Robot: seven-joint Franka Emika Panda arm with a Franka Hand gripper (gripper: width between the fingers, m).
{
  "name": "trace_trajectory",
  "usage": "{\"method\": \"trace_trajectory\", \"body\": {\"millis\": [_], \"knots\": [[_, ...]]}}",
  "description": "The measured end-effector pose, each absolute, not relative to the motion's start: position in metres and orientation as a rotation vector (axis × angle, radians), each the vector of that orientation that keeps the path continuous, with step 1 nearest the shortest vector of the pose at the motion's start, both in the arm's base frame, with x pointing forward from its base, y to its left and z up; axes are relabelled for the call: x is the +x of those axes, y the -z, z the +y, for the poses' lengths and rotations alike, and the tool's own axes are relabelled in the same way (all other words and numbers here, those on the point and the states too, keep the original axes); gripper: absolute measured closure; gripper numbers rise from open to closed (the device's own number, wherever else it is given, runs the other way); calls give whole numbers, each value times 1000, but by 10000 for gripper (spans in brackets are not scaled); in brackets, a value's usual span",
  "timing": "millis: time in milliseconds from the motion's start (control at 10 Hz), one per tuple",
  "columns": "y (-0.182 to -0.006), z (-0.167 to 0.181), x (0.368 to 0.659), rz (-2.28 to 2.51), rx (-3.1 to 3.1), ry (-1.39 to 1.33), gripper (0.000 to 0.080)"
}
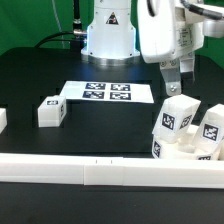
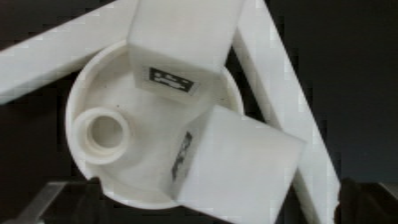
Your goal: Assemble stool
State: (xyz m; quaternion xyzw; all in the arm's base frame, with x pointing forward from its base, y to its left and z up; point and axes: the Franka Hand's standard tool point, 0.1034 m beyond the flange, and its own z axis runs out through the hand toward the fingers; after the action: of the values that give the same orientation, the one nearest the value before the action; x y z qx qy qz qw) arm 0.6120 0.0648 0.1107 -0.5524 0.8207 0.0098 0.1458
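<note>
Gripper (image 1: pixel 174 85) spread, seemingly empty, poised directly above leg (image 1: pixel 178 116) standing on seat (image 1: pixel 186 152); leg's long axis tilted off vertical.

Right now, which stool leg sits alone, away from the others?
The leg at the exterior view's left, beside the marker board; the other two legs stand together near the hand.

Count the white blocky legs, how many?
3. One white blocky plastic leg lies loose at the exterior view's left; a second leg and third leg stand on the round white plastic seat at its right. More may be hidden.
</note>
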Motion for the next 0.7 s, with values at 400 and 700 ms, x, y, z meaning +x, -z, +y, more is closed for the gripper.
{"method": "trace_trajectory", "body": {"millis": [400,700], "knots": [[-112,66,621,1831,-2223,32,150],[-112,64,620,1630,-2380,66,150]]}}
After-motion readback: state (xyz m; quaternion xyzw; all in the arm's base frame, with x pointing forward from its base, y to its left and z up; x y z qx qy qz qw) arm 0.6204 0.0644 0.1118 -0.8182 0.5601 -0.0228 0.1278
